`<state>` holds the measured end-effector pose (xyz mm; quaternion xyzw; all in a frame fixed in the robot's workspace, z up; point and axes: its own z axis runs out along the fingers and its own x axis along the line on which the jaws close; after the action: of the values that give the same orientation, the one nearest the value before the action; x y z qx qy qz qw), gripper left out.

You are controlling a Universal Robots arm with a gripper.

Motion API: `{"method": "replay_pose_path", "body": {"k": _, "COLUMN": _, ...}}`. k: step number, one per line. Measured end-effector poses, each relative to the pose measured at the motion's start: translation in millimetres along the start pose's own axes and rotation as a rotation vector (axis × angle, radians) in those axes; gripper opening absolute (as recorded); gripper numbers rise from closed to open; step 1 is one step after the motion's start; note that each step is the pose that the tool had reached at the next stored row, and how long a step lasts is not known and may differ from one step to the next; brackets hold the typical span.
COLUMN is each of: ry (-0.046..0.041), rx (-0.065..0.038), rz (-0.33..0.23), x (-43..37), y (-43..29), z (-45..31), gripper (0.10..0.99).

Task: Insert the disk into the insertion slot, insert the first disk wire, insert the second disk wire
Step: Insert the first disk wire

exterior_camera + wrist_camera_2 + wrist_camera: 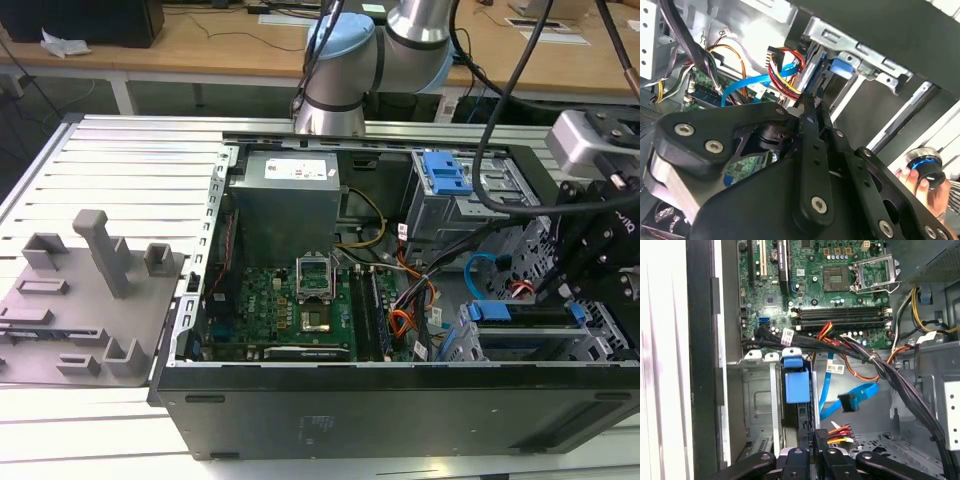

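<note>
Nearest me, the disk (525,320) sits in the slot (605,335); just behind it the blue cable (862,390) loops loose beside a black bundle (880,370). The gripper (815,450) is down among them, at the end of the disk, beside the black plug of the red wire (840,432).

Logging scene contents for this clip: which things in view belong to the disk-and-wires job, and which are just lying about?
Job: disk, in the insertion slot; first disk wire, by the gripper; second disk wire, plug free.
Lying about: motherboard; power supply; grey bay with blue latch; grey fixture plate; a hand on a blue-ringed knob.
</note>
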<state>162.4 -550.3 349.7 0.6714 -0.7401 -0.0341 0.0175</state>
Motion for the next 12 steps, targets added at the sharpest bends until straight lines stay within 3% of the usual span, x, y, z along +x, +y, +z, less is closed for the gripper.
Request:
{"method": "replay_pose_path", "body": {"k": 3, "ry": -0.0042, "rx": -0.005, "rz": -0.001, "x": 1.2, "y": -3.2, "z": 2.9, "gripper": 0.165}}
{"method": "replay_pose_path", "body": {"k": 5, "ry": -0.014, "rx": -0.008, "rz": -0.002, "x": 1.1, "y": -4.7, "z": 5.0, "gripper": 0.165}}
{"method": "replay_pose_path", "body": {"k": 12, "ry": -0.0139, "rx": -0.009, "rz": -0.007, "x": 1.7, "y": -6.7, "z": 4.4, "gripper": 0.165}}
